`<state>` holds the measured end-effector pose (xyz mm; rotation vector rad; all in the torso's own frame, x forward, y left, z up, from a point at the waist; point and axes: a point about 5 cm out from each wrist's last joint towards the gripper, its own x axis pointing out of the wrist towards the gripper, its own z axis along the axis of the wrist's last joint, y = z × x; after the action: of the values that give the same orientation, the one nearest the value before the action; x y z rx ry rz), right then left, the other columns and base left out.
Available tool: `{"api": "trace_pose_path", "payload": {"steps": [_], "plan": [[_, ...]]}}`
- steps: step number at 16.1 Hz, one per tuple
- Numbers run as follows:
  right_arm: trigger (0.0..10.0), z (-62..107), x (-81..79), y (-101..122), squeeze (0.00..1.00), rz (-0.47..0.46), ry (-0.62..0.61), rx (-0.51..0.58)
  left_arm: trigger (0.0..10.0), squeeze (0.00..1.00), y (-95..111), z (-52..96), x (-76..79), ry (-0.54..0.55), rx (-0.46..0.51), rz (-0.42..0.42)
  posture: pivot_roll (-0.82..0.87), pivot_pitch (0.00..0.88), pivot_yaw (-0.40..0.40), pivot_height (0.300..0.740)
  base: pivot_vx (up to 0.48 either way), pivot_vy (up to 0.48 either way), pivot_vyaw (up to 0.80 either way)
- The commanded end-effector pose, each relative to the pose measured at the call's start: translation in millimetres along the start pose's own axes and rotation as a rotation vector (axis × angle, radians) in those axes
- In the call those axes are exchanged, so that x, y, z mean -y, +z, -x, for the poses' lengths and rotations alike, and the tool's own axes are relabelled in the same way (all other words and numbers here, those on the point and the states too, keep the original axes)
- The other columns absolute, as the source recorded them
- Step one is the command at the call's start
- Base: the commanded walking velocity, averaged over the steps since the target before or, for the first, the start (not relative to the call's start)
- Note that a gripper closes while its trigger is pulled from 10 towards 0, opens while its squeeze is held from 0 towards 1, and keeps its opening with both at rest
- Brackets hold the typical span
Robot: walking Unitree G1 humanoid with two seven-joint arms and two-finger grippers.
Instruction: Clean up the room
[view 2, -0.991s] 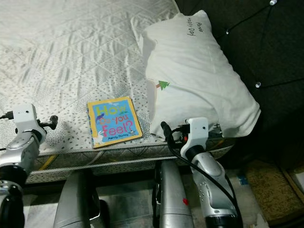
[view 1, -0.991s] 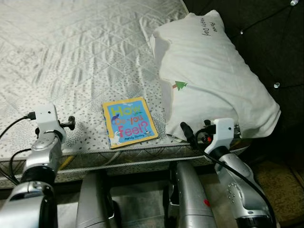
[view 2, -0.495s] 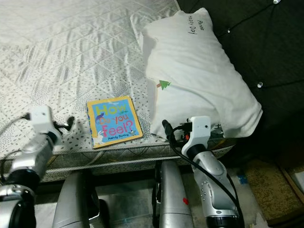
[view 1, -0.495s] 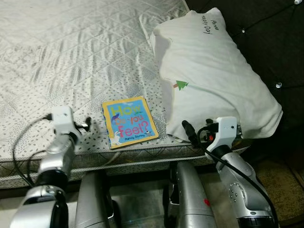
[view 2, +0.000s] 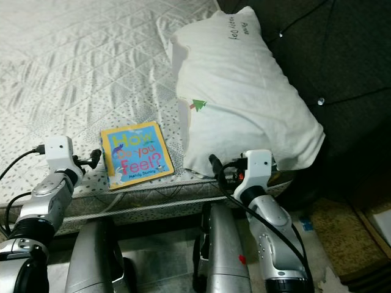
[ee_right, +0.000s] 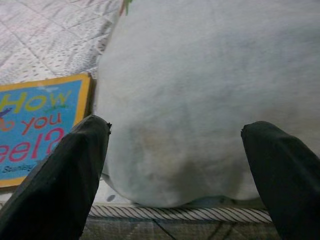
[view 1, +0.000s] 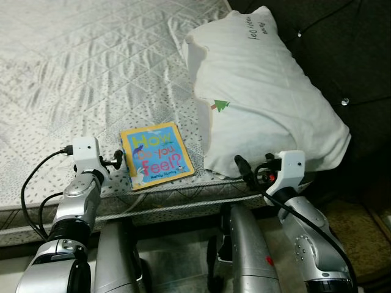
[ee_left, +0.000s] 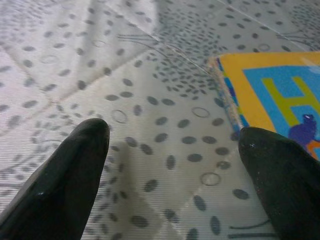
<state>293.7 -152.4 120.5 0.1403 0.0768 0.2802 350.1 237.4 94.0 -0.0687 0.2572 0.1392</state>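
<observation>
Book [view 1: 157,156] lies flat on the bed [view 1: 91,73], at the mattress's near edge, just beside the pillow [view 1: 263,104]. Nothing picked up yet, so as far as I can judge cleanup of this spot hasn't started. Left gripper [ee_left: 175,170] sits low over the quilt just beside the book's edge, fingers spread wide, empty. Right gripper [ee_right: 175,165] is level with the mattress edge facing the pillow's end, also spread wide, holding nothing. Left to do: 1 book to grab and put away; maybe square the pillow.
</observation>
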Motion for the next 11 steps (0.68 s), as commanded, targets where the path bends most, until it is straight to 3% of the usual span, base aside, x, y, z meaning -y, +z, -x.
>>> {"api": "trace_pose_path", "payload": {"steps": [1, 3, 7, 11], "plan": [[10.0, 3.1, 3.1, 0, 0.00, 0.007, -0.009, -0.004, 10.0, 0.00, -1, 0.2, -2.9, 0.005, -0.018, -0.002, -0.07, 0.228, -0.039, 0.506, 0.000, 0.000, 0.00], [10.0, 3.2, 3.9, -1, 0.00, 0.008, -0.003, -0.015, 10.0, 0.00, -2, -0.2, -9.2, 0.024, -0.043, -0.008, -0.07, 0.226, -0.046, 0.506, 0.000, 0.000, 0.00], [10.0, 3.3, 5.8, -1, 0.00, 0.013, -0.004, -0.019, 10.0, 0.00, 2, -1.7, -14.4, 0.041, -0.047, -0.014, -0.08, 0.228, -0.047, 0.506, 0.000, 0.000, -0.60], [10.0, 4.4, 6.8, -2, 0.00, 0.018, -0.005, -0.026, 10.0, 0.00, 3, -3.3, -20.0, 0.059, -0.072, -0.034, -0.08, 0.232, -0.048, 0.506, 0.000, 0.000, 0.00]]}}
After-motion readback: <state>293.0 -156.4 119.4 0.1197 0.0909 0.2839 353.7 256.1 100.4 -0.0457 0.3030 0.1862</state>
